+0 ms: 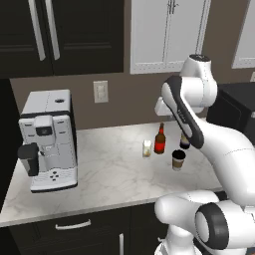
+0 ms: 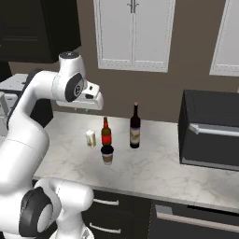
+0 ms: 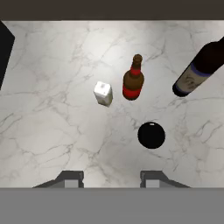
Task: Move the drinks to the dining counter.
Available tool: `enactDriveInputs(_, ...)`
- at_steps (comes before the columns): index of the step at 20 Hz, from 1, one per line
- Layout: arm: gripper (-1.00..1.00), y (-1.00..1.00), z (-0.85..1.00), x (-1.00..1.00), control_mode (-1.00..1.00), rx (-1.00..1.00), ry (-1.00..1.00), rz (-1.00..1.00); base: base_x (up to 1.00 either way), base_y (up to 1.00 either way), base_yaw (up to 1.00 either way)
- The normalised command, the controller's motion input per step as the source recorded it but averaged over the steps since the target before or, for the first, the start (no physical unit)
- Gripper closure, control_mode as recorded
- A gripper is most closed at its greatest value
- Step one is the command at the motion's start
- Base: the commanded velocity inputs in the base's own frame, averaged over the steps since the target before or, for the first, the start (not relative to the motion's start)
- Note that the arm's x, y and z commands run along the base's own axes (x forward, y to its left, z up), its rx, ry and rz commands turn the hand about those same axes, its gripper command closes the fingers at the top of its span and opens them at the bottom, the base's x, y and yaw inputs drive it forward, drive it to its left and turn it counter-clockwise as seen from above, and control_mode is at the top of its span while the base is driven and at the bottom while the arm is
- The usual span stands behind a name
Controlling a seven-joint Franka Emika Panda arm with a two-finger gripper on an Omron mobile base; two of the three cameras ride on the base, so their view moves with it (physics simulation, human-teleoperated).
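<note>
Fingertips (image 3: 72, 178) of hand (image 3: 112, 179) part-open, empty, above tabletop (image 3: 52, 140). Cup (image 3: 151, 135) just below red bottle (image 3: 132, 83); small white carton (image 3: 103, 93) left, wine bottle (image 3: 199, 68) right. Center over cup, descend straight, grip w/o nudging red bottle.

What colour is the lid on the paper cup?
Black, on a brown paper cup; the lid shows best in the hand view, seen from above.

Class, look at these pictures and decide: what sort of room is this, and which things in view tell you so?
Most likely a home kitchen. A coffee machine stands on a marbled worktop, white wall cabinets hang above it, and a black microwave-like appliance sits at the right end.
</note>
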Motion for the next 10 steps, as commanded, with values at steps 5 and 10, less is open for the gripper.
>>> enactDriveInputs(5,-1.0,0.0,-0.11,-0.06,-1.0,0.0,0.0,0.0,0.0,0.0,0.0)
enactDriveInputs(10,-1.0,-0.12,-0.23,-0.09,-1.0,0.0,0.0,0.0,0.0,0.0,0.0)
